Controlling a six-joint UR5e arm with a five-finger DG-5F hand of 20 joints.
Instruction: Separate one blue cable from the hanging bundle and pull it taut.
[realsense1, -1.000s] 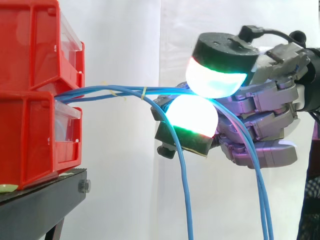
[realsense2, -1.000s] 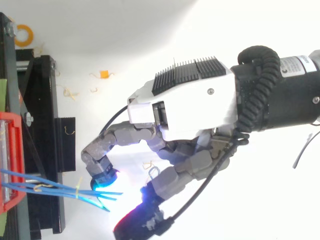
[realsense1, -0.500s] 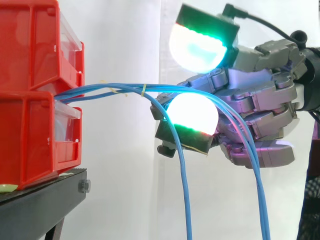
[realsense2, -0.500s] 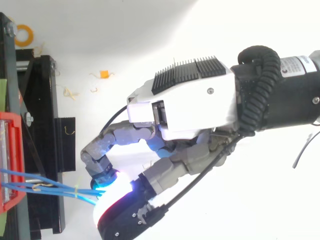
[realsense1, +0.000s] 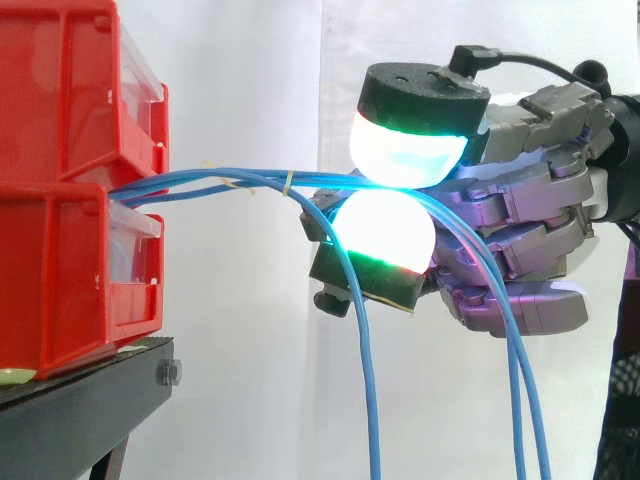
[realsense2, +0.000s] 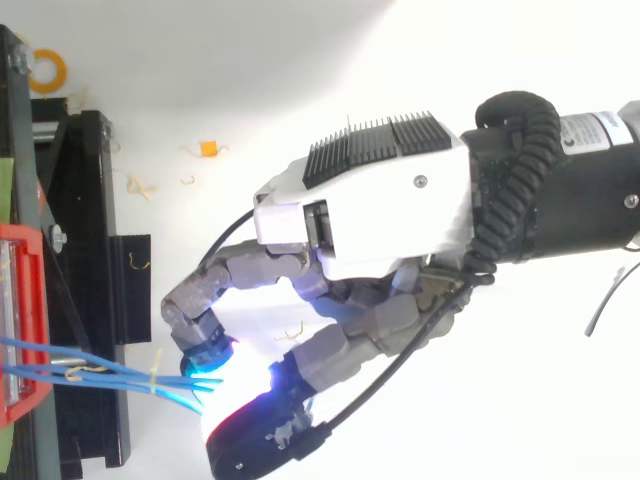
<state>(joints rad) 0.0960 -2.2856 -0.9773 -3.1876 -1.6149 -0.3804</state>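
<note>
Blue cables (realsense1: 160, 186) out of the seam between two stacked red bins (realsense1: 70, 180), level toward the right, gathered by a thin yellow tie (realsense1: 288, 182) just short of the hand (realsense1: 520, 250). Past the tie, fanned apart: one strand straight down in front of the lower pad, others over the fingers and down farther right, off the bottom edge.

Clamped between two glowing pads (realsense1: 405, 160): the upper white and green under a black cap, the lower white with a green rim, pressed nearly together with blue strands through the seam. Hard to say how many are caught there, possibly just one or two. Behind the pads, the other fingers curled in, grey and jointed, with strands draped across them.

Under the bins, a black stand (realsense1: 90, 400) with a bolt head (realsense1: 168, 373) at its corner. Clear drawer fronts toward the hand. White curtain (realsense1: 250, 80) behind everything.

From above: arm in from the right, one curved finger down onto the cables just beyond the stand's edge, cyan glow at the contact. Scattered on the white surface near the stand: a yellow tape ring (realsense2: 48, 70), a small orange scrap (realsense2: 208, 149), a few pale shavings.
</note>
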